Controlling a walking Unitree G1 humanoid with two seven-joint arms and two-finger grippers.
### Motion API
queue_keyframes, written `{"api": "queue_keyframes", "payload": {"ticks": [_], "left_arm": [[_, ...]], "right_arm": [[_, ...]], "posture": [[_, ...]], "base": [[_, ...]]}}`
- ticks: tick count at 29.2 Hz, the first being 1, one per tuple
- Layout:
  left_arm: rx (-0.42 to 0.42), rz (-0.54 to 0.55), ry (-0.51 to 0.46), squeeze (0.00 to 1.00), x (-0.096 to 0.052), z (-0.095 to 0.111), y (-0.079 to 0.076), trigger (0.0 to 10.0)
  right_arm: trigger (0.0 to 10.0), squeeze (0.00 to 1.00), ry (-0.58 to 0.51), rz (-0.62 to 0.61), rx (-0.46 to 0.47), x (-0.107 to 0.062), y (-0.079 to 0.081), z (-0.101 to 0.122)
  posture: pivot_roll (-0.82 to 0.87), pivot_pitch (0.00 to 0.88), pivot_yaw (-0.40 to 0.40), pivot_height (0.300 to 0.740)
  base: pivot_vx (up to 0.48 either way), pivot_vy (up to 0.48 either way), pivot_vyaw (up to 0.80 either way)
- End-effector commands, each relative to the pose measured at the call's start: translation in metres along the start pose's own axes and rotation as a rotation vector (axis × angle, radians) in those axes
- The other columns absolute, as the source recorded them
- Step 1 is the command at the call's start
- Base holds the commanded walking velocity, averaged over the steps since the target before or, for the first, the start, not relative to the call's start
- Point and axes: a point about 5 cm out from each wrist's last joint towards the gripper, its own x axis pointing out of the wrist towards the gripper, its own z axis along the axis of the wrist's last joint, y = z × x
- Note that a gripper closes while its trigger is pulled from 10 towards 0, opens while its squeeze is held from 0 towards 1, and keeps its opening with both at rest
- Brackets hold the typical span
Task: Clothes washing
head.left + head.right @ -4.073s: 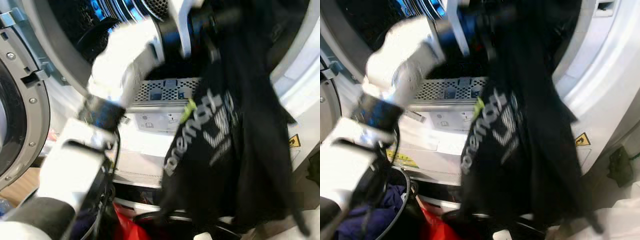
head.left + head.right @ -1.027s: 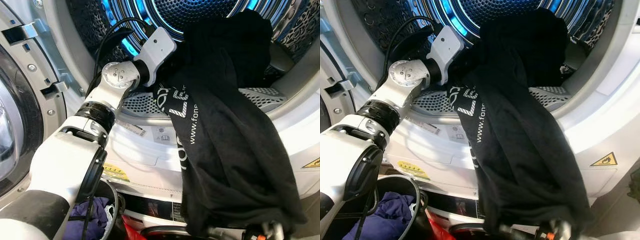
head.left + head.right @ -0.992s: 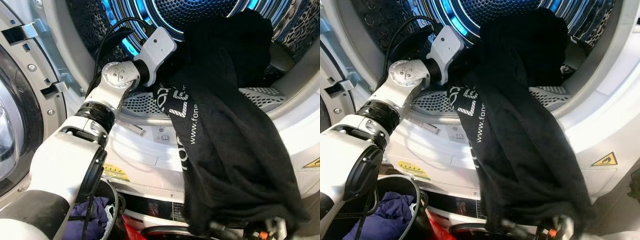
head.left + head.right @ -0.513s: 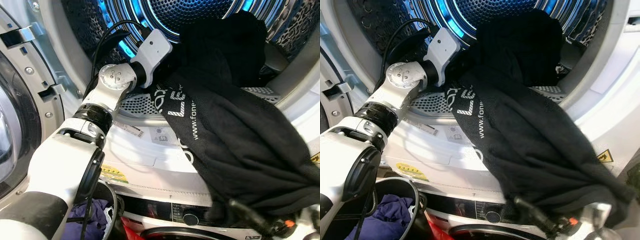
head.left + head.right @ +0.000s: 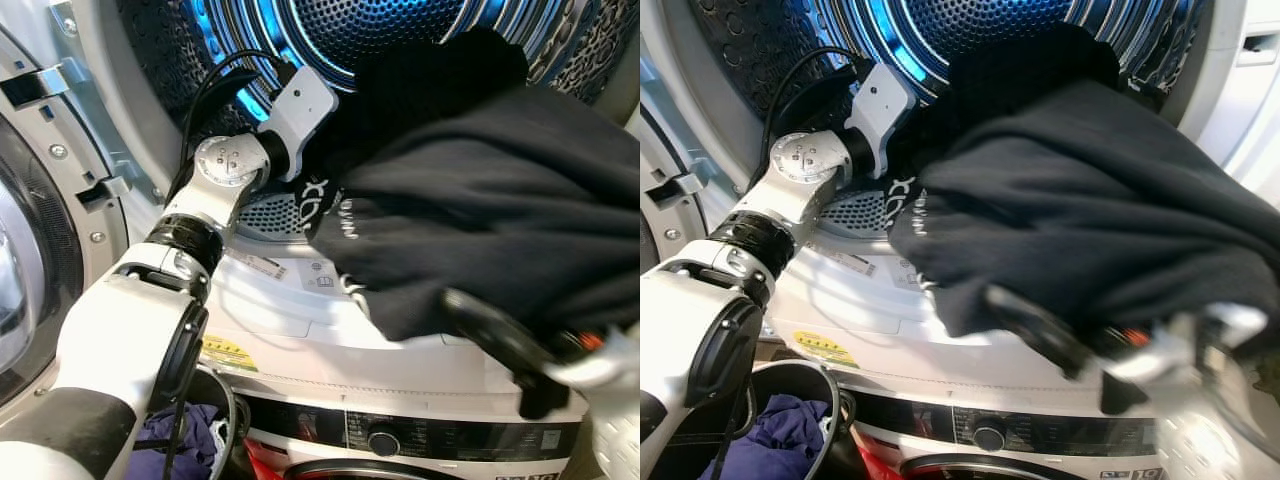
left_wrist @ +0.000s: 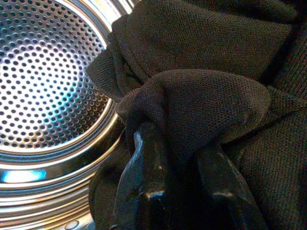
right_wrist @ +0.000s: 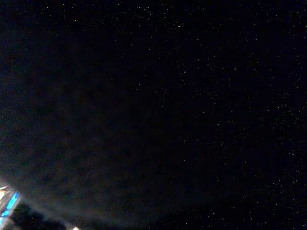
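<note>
A black garment with white lettering (image 5: 480, 220) lies bunched across the washing machine's door opening, its upper part inside the blue-lit perforated drum (image 5: 380, 30). My left arm (image 5: 230, 165) reaches into the drum. In the left wrist view my left gripper (image 6: 177, 143) is shut on a fold of the black garment (image 6: 206, 96). My right gripper (image 5: 1080, 360) is in front of the opening at the right, under the garment's lower part, which drapes over it. The right wrist view is almost black.
The open round door (image 5: 30, 250) stands at the left. Below the opening is the machine's white front with a control knob (image 5: 380, 438). A dark basket (image 5: 215, 420) holding purple clothes (image 5: 780, 425) sits on the floor at lower left.
My right gripper has risen from low in front of the machine up to the opening, lifting the garment's hanging lower part. The left gripper keeps its hold inside the drum.
</note>
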Motion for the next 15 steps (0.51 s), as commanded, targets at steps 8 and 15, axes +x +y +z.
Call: {"api": "queue_keyframes", "payload": {"ticks": [8,15], "left_arm": [[-0.113,-0.339,-0.102,0.0,0.007,-0.01,-0.053,10.0],[-0.047,-0.259,-0.267,0.0,0.009,0.019,-0.041,10.0]], "right_arm": [[10.0,0.0,-0.072,-0.17,-0.092,0.064,-0.031,-0.016],[10.0,0.0,-0.123,-0.382,-0.138,0.08,-0.073,-0.013]], "posture": [[0.0,0.0,0.162,0.74],[0.02,0.0,0.155,0.74]], "base": [[0.0,0.0,0.0],[0.0,0.0,0.0]]}}
